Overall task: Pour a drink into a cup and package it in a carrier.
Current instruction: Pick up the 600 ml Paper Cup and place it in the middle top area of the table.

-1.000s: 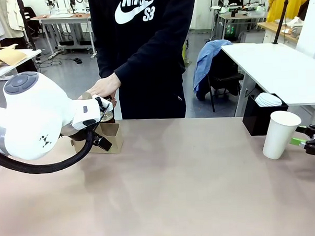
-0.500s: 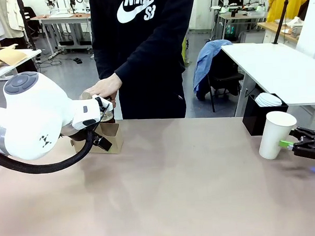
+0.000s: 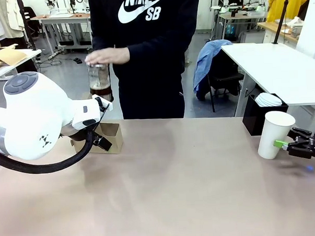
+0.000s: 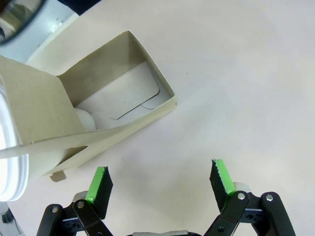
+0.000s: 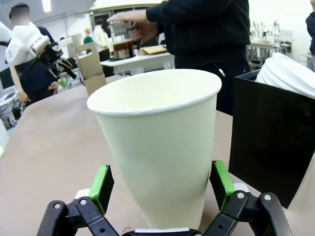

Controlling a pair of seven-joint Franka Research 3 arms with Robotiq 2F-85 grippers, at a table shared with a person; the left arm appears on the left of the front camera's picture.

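Note:
The person holds a glass jar [image 3: 99,77] with the dark brown drink at chest height, far side of the table; the jar [image 5: 121,42] also appears in the right wrist view. The tall white paper cup [image 3: 275,135] stands upright at the table's right end. My right gripper [image 3: 290,143] is open, with the cup [image 5: 160,137] between its green pads [image 5: 102,186]. The brown cardboard carrier [image 3: 109,137] sits at the far left. My left gripper [image 4: 160,181] hangs open just beside the carrier [image 4: 118,93], holding nothing.
A black box [image 3: 257,116] with stacked white lids [image 5: 290,73] stands right behind the cup. A white lidded cup's rim [image 4: 6,147] sits in the carrier's near slot. My bulky left arm [image 3: 32,121] covers the table's left corner.
The person lifted the jar from beside the carrier up to chest height. My right gripper slid left so its fingers came around the cup, which shifted slightly left.

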